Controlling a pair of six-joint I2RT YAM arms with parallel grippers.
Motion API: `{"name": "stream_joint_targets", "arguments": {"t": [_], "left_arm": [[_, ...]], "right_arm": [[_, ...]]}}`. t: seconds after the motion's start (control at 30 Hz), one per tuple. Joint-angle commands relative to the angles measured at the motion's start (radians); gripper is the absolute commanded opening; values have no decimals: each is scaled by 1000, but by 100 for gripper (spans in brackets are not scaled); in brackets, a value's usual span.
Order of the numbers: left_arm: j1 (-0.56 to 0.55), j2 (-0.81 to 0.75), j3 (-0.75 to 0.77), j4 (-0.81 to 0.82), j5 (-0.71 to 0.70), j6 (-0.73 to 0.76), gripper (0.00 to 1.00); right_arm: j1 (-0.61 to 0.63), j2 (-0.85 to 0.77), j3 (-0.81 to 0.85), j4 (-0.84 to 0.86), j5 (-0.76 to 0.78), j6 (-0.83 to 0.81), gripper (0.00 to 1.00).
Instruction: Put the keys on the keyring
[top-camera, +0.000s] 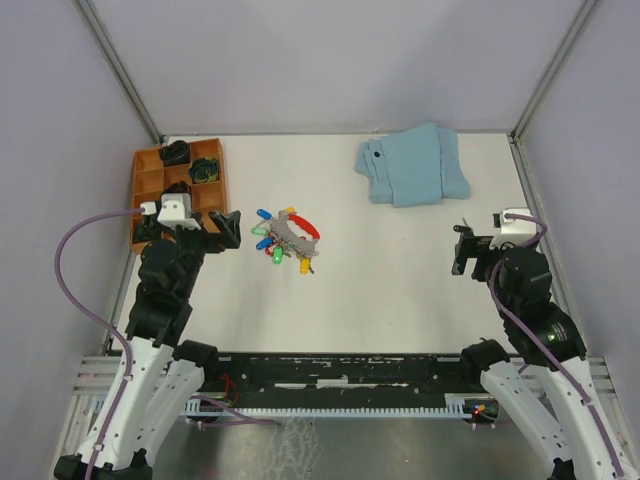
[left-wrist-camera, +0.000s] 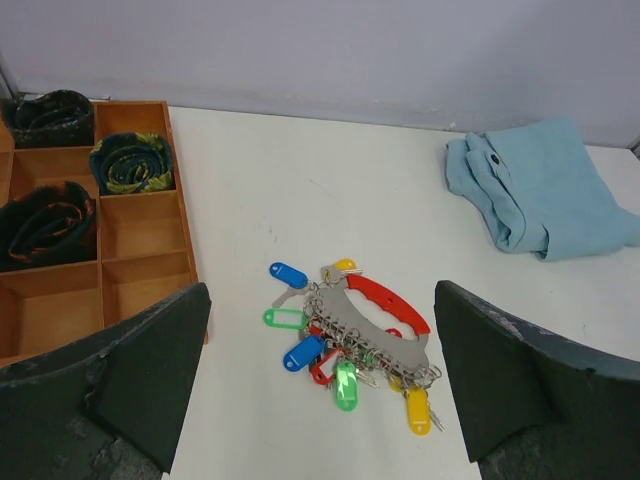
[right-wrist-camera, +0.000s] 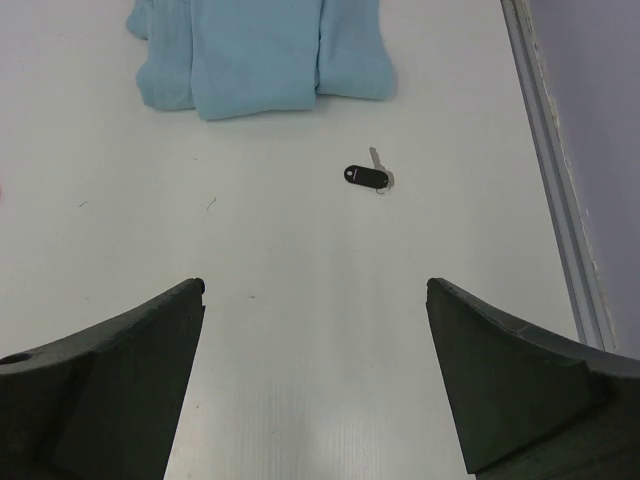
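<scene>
The keyring (top-camera: 296, 232) lies left of the table's middle: a curved grey metal plate with a red plastic handle (left-wrist-camera: 392, 301). Several keys (left-wrist-camera: 303, 352) with blue, green, yellow and red heads hang on it, fanned out on the table. My left gripper (top-camera: 224, 230) is open and empty, just left of the bunch; in the left wrist view (left-wrist-camera: 320, 290) the bunch lies ahead between the fingers. A single key with a black head (right-wrist-camera: 366, 177) lies apart on the table ahead of my right gripper (right-wrist-camera: 314, 285), which is open and empty at the right (top-camera: 462, 248).
A wooden tray (top-camera: 138, 185) with dark black-green lumps (left-wrist-camera: 132, 163) in its compartments stands at the back left. A folded light-blue cloth (top-camera: 412, 165) lies at the back right. Metal frame rails run along the table's right edge (right-wrist-camera: 545, 150).
</scene>
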Motion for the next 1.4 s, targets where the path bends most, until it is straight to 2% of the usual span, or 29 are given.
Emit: {"name": "stream_joint_targets", "arguments": {"t": [0.0, 0.33, 0.5, 0.87, 1.07, 1.17, 1.37], "left_arm": [[7, 16, 4, 60, 16, 29, 99], [8, 69, 25, 28, 4, 17, 99], [8, 143, 48, -7, 49, -27, 99], [-11, 486, 157, -90, 136, -136, 91], [-59, 658, 223, -91, 91, -171, 90], [-82, 760, 269, -112, 94, -196, 85], [-190, 906, 319, -124, 28, -223, 81]], "right_arm": [[6, -17, 20, 24, 27, -9, 100], [7, -54, 7, 36, -27, -9, 100], [7, -73, 2, 41, -51, -8, 100], [7, -104, -9, 58, -110, -5, 100], [7, -103, -9, 60, -128, -4, 100], [6, -103, -11, 58, -129, -5, 100], [7, -104, -14, 57, -128, -6, 100]]}}
